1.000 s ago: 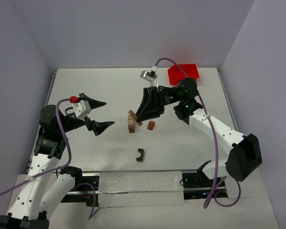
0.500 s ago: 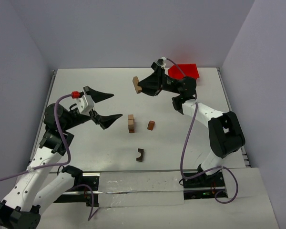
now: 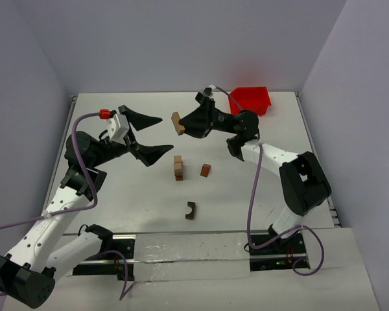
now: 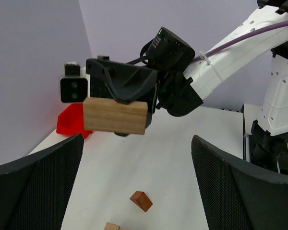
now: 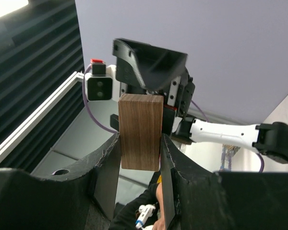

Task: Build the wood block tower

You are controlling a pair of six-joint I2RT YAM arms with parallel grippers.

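My right gripper (image 3: 183, 123) is raised above the table, shut on a rectangular wood block (image 3: 176, 122), with the block (image 5: 140, 132) level between its pads. Facing it from the left, my left gripper (image 3: 166, 134) is wide open and empty. In the left wrist view the held block (image 4: 115, 115) hangs level ahead of the open jaws. Below on the table stands the tower (image 3: 178, 167), a short stack of two blocks. A small brown block (image 3: 205, 170) lies to its right, and an arch-notched block (image 3: 190, 210) lies nearer the front edge.
A red plastic bin (image 3: 249, 100) sits at the back right of the white table (image 3: 117, 201). Grey walls close in the left, back and right. The small brown block (image 4: 141, 201) shows low in the left wrist view.
The right gripper swung the block back at about the same height. The left arm rose and advanced toward it, jaws opening a little wider.
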